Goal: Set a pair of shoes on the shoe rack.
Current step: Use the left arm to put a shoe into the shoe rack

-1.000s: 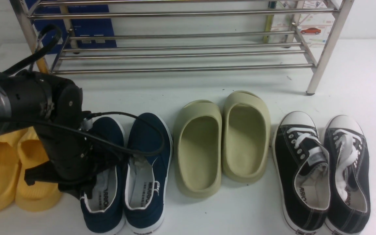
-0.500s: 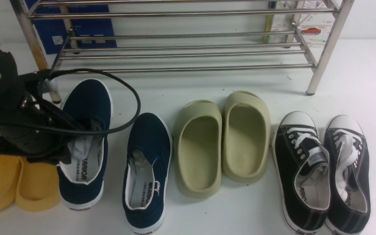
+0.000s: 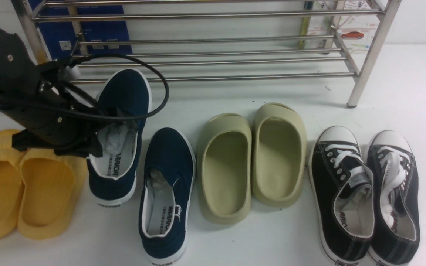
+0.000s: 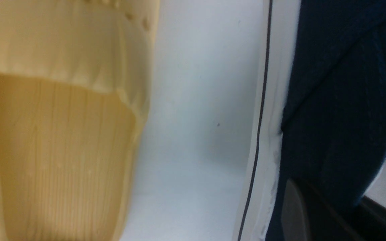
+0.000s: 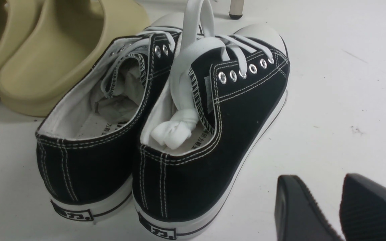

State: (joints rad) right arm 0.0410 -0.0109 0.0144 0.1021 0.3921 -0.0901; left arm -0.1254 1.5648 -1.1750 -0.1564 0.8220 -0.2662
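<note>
The steel shoe rack (image 3: 235,78) spans the far side of the white floor (image 3: 401,92), its lower bars bare. In front of it four pairs lie in a row: yellow foam slides (image 3: 43,192) at the robot's far left, then the navy slip-ons, olive foam slides (image 3: 224,166) and black lace-up sneakers (image 3: 324,173) at the right.

One navy slip-on (image 3: 124,96) is out of line, ahead of its mate, toe near the rack's lowest front bar. The left gripper (image 3: 96,144) is clamped on its side wall, one finger (image 4: 297,211) inside. A black cable (image 3: 161,99) loops across its toe. The second navy slip-on (image 3: 168,155) lies flat just beside the olive slides.

The right gripper (image 5: 327,187) hangs slightly parted and holds nothing, near the sneakers' heels.
</note>
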